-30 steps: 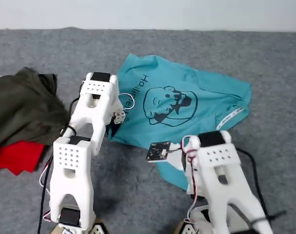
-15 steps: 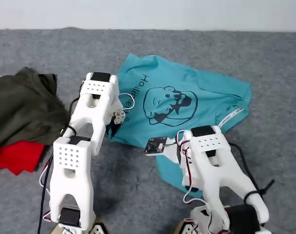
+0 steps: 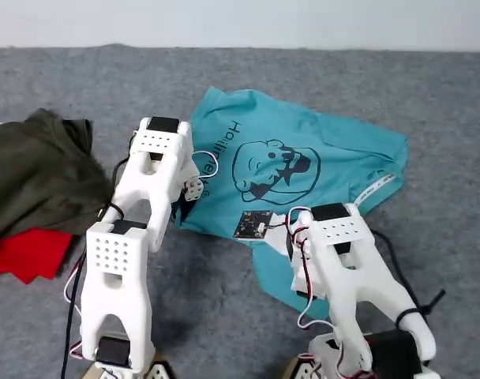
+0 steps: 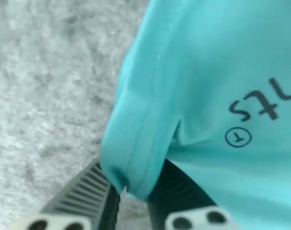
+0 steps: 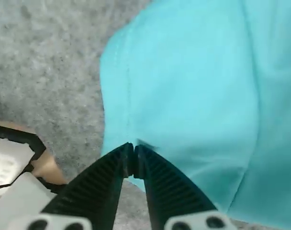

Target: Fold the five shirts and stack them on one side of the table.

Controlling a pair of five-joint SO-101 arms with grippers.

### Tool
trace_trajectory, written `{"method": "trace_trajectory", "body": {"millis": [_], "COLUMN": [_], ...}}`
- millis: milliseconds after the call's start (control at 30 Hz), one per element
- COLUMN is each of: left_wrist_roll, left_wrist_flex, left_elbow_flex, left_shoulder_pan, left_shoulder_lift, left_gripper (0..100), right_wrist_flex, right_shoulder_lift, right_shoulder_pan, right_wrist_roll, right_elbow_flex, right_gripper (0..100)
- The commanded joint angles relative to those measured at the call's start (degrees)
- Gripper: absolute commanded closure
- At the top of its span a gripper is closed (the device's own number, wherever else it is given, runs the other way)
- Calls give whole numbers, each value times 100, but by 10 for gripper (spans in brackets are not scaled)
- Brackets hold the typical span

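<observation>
Swung in since a second ago, the right arm (image 3: 339, 245) joins the left arm (image 3: 149, 181) at the near hem of the teal shirt (image 3: 303, 158) — both jaws clenched on it — yet it lies unfolded mid-tabletop (image 3: 429, 103), with the olive shirt (image 3: 35, 174) and red shirt (image 3: 23, 253) piled aside.
</observation>
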Motion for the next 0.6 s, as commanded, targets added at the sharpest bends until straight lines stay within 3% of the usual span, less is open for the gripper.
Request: {"method": "trace_trajectory", "body": {"millis": [0, 167, 300, 400, 567], "left_wrist_roll": [-53, -53, -53, -53, -53], "left_wrist_flex": [185, 185, 185, 185, 185], "left_elbow_flex": [75, 75, 75, 75, 75], "left_shoulder_pan": [-70, -26, -26, -26, -26], "left_shoulder_lift": [62, 62, 62, 62, 62], "left_gripper": [988, 988, 988, 988, 988], "right_wrist_flex": [356, 1103, 1103, 760, 110], "right_shoulder_lift": [-48, -66, -4, 4, 558], "right_shoulder_pan": [57, 48, 31, 31, 40], "right_wrist_roll": [-53, -229, -44, -53, -53], "right_elbow_flex": [-123, -132, -114, -105, -105], "right_gripper": [967, 720, 548, 552, 667]}}
